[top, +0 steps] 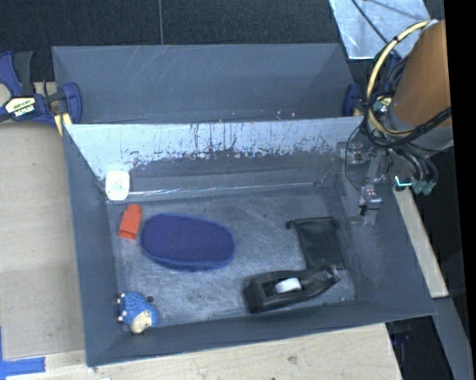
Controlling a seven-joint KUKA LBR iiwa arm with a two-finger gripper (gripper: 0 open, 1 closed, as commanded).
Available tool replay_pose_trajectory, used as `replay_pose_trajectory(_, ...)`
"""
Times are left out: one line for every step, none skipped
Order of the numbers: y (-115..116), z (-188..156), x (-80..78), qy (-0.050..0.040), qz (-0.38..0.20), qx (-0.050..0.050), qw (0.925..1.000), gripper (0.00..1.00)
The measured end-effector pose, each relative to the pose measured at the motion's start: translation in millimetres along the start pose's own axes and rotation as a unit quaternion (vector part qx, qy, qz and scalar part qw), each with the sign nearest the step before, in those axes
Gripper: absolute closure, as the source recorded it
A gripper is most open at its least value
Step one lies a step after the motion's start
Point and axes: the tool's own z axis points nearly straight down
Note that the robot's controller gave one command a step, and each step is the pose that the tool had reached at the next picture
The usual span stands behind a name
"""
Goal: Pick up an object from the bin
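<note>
My gripper [368, 202] hangs at the bin's right side, above the right wall, with nothing between its fingers. Closest to it lies a flat black rectangular item, on the bin floor below and to the left of the gripper. A black tape dispenser with a white roll lies just in front of it. A large dark blue oval object [187, 241] rests left of centre, well away from the gripper.
A small orange block [130, 221] lies at the blue oval's upper left. A white round item [117, 185] sits in the back left corner. A small blue and yellow toy [136, 312] lies in the front left corner. The arm comes in from the upper right.
</note>
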Motion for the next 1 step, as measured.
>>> replay_pose_trajectory(9.4,113.2,30.0,-0.0064,-0.022,0.001,0.9997,0.00)
